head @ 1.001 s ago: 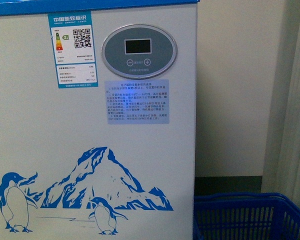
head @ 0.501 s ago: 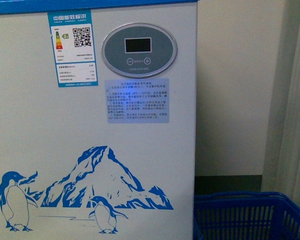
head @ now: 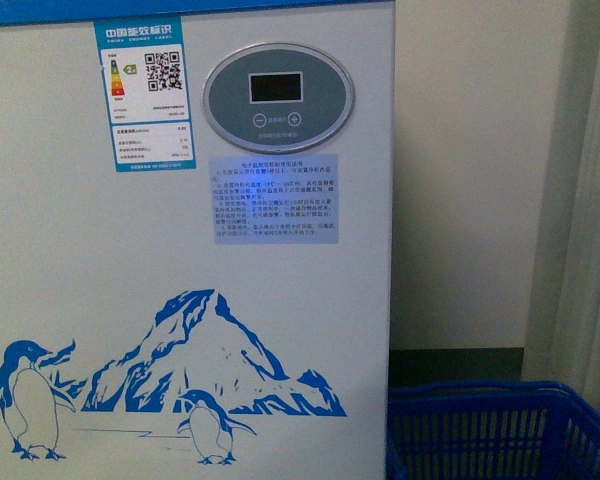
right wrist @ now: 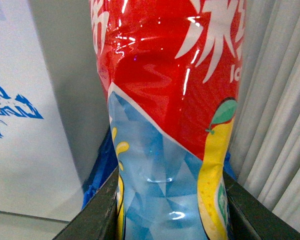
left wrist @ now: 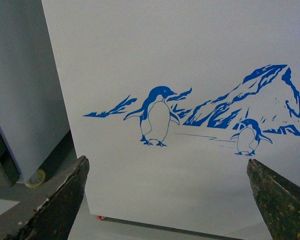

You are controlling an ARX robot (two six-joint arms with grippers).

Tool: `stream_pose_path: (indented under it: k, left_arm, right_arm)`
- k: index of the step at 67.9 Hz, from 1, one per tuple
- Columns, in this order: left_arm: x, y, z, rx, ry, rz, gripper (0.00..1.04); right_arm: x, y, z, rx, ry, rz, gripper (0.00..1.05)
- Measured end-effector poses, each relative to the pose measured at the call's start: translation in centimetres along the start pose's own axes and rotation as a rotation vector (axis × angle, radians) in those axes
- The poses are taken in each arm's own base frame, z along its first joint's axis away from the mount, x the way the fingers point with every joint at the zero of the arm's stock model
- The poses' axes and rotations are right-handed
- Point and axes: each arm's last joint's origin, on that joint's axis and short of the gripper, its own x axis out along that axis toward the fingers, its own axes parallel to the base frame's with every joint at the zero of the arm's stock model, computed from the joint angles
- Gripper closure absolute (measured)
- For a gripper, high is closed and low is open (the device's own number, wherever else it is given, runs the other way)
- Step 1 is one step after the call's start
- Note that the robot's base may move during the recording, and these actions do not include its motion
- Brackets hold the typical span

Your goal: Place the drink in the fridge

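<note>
Beside the fridge [head: 180, 250], right pincer [right wrist: 170, 200] clamps the upright drink [right wrist: 165, 75]; left pincer [left wrist: 165, 200] gapes empty.

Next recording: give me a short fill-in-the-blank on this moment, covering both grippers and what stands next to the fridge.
1. The right gripper is shut on a ____ with a red and light blue label.
2. The left gripper faces the penguin picture on the fridge and is ____, holding nothing.
3. In the front view, a blue plastic ____ stands on the floor beside the fridge.

Missing words: bottle; open; basket.
</note>
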Motion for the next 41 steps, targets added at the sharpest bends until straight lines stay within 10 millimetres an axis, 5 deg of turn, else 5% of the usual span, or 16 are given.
stream_pose_path:
  k: [41]
  left_arm:
    - [0.00, 0.00, 0.00, 0.000, 0.000, -0.001, 0.08]
  right_arm:
    - [0.00, 0.00, 0.01, 0.001, -0.001, 0.000, 0.64]
